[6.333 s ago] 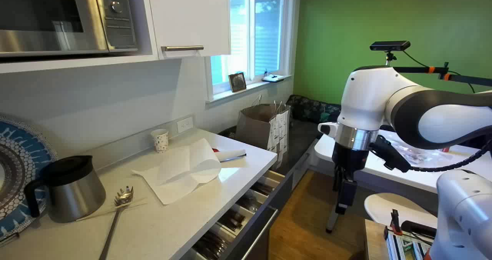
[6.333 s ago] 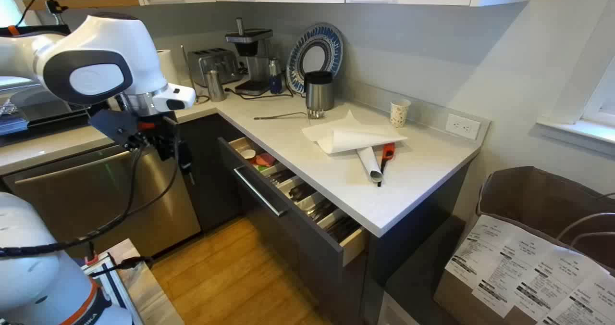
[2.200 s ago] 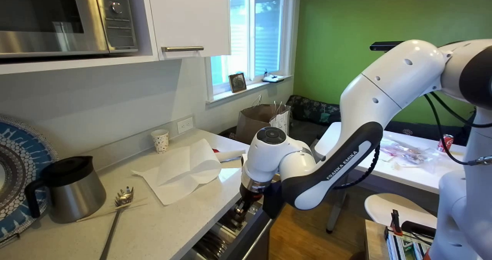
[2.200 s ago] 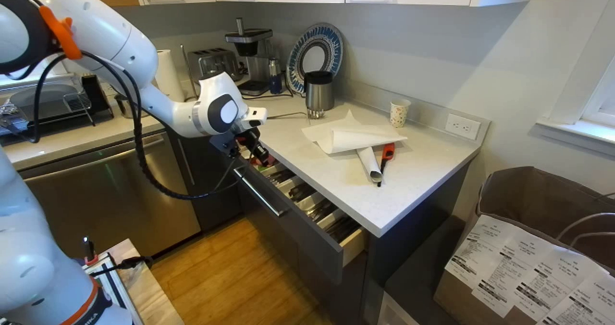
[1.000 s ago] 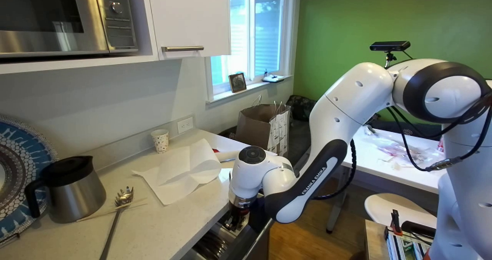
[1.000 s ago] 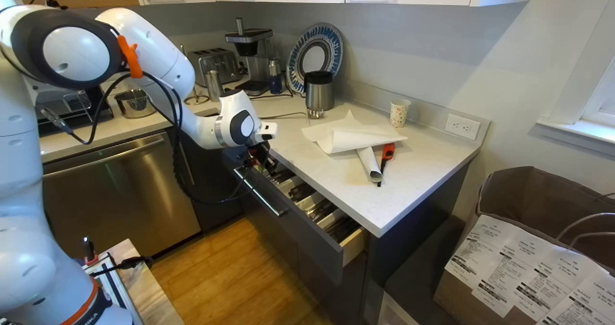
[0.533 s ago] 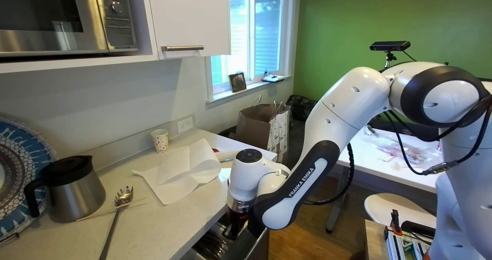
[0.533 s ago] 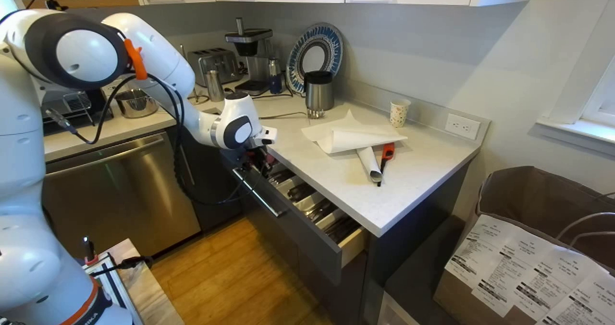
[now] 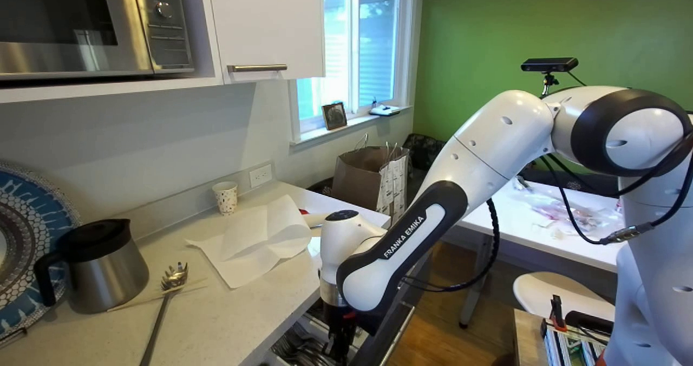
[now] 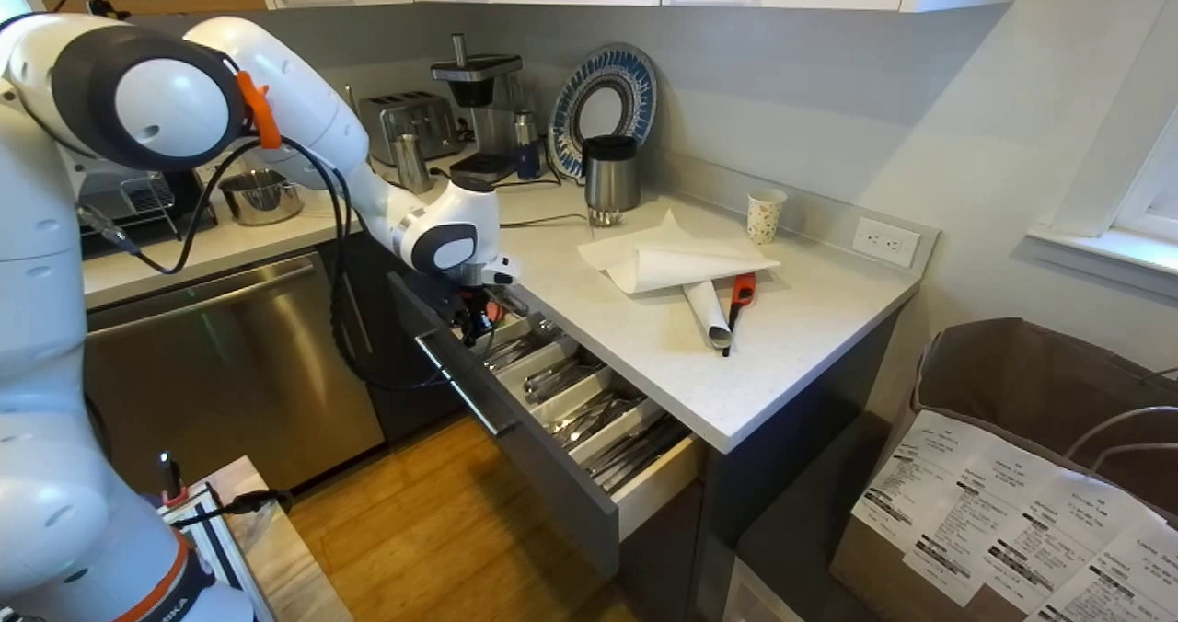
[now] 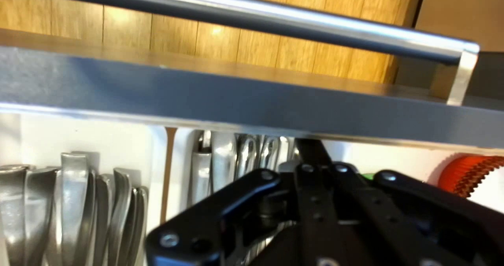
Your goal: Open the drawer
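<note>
The drawer (image 10: 543,475) stands pulled out from under the counter, its dark front facing the floor area. Inside, a light divided tray (image 11: 118,136) holds shiny metal utensils (image 11: 75,203). My gripper (image 10: 474,332) points down into the drawer near its far end, behind the front panel. In the wrist view my gripper (image 11: 315,152) has its jaws together with nothing seen between them; the tips go out of sight beneath the front's top edge, so contact cannot be made out. The bar handle (image 11: 275,18) lies outside the panel, apart from the gripper.
The white countertop (image 10: 571,291) overhangs the back of the drawer, close to my wrist. On it are white paper (image 10: 690,268), a cup (image 10: 764,217), a steel carafe (image 10: 612,180) and a long utensil (image 9: 162,312). A paper bag (image 10: 994,475) stands beyond the counter's end.
Earlier my gripper came over and down into the drawer. Within the last half second the drawer has slid farther out from the counter, and the gripper has moved outward with it.
</note>
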`<action>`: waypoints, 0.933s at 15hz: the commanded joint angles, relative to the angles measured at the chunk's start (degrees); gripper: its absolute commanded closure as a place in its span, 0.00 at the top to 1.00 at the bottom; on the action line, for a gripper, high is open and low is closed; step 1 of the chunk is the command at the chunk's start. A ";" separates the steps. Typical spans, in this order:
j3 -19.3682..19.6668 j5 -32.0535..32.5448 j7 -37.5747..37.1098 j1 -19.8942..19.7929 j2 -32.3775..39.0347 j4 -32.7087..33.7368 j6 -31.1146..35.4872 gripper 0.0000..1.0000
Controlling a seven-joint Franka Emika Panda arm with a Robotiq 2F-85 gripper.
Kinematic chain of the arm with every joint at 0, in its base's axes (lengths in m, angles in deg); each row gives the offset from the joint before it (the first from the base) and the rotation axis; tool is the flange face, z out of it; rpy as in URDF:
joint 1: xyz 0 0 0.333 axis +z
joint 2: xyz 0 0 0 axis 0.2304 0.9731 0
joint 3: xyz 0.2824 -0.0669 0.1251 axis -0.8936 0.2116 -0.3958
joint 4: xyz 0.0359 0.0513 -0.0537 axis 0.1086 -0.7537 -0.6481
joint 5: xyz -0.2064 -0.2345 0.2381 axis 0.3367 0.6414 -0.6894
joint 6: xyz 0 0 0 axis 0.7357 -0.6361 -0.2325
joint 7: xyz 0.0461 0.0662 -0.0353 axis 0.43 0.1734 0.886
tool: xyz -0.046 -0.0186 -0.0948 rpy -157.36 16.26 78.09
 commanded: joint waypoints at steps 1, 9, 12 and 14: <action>-1.05 -4.28 5.80 -0.47 1.17 1.98 -11.19 0.00; 0.29 -0.51 7.93 2.65 6.43 9.73 -34.71 0.00; 0.12 0.25 8.49 3.75 8.30 12.27 -39.65 0.00; -0.27 0.67 9.67 4.33 9.66 14.11 -43.17 0.00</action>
